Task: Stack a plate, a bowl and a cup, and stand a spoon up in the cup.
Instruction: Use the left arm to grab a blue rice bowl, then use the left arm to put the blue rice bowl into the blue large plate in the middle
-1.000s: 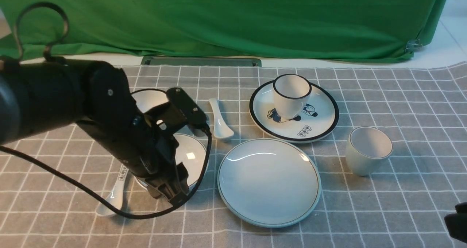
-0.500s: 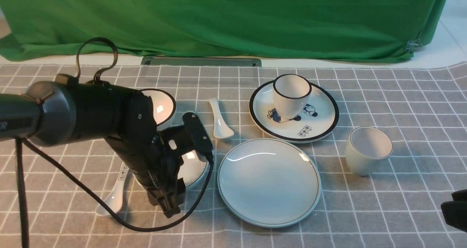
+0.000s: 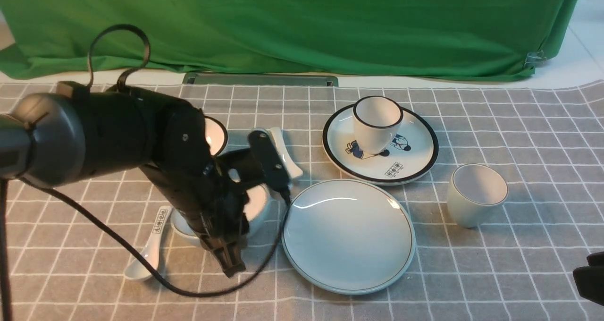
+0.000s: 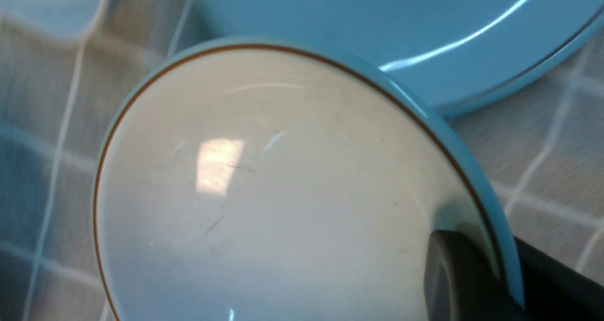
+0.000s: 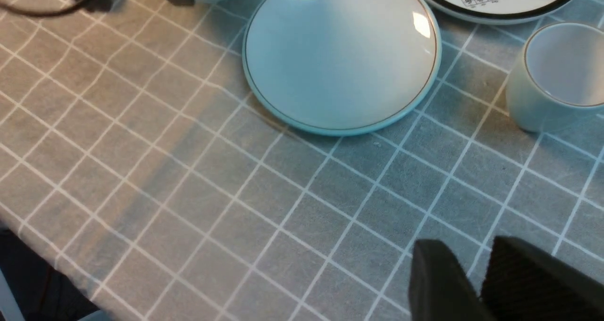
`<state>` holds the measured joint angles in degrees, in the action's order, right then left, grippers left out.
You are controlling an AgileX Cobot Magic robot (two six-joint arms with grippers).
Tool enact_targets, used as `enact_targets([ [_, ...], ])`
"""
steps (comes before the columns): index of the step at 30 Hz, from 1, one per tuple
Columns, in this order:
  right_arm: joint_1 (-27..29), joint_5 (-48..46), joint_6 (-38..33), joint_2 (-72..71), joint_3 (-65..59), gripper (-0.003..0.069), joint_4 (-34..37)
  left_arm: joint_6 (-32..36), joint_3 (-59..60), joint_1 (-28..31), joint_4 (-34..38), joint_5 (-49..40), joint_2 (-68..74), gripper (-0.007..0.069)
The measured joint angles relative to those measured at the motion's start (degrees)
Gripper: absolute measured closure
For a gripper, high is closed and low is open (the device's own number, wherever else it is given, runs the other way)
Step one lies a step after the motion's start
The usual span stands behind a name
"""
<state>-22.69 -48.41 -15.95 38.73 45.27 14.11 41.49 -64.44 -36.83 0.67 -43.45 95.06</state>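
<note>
Grey checked tabletop (image 3: 519, 274), green backdrop (image 3: 302, 28) behind.
Left jaws pinch the rim of the bowl (image 4: 264, 184), the plate (image 3: 348, 236) just beside them; right jaws part open.

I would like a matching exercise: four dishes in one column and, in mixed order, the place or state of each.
1. plain white plate, thin rim line
2. shallow white bowl, thin rim line
3. small white cup, thin rim line
4. white cup, bold black rim

A. stands on the black-rimmed cartoon plate
B. held at its rim by the left gripper
C. alone on the checked cloth, robot's right side
D. lies empty in the middle

Pairs: 1-D, 2-B, 3-C, 4-A
</note>
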Motion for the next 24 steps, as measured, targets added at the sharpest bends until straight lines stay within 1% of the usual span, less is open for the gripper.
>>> enact_targets([
  [2,0.0,0.0,0.0,0.0,0.0,0.0460,-0.1,-1.7,-1.7,-3.9,-1.3,0.4,0.5,0.0593],
  [4,0.0,0.0,0.0,0.0,0.0,0.0460,-0.2,-3.5,-3.3,-6.5,-3.1,0.7,1.9,0.0593],
  [9,0.0,-0.5,0.0,0.0,0.0,0.0460,-0.3,-5.9,-7.7,-9.5,-5.7,2.4,7.2,0.0593],
  [17,0.0,-0.7,0.0,0.0,0.0,0.0460,-0.3,-6.0,-13.1,-10.1,-6.3,4.0,14.6,0.0593],
  [21,0.0,-1.1,0.0,0.0,0.0,0.0460,-0.3,-5.7,-13.9,-10.1,-6.6,4.8,15.7,0.0590],
  [24,0.0,-1.3,0.4,0.0,0.0,0.0460,-0.3,-5.7,-13.9,-10.1,-6.2,4.8,15.8,0.0568],
])
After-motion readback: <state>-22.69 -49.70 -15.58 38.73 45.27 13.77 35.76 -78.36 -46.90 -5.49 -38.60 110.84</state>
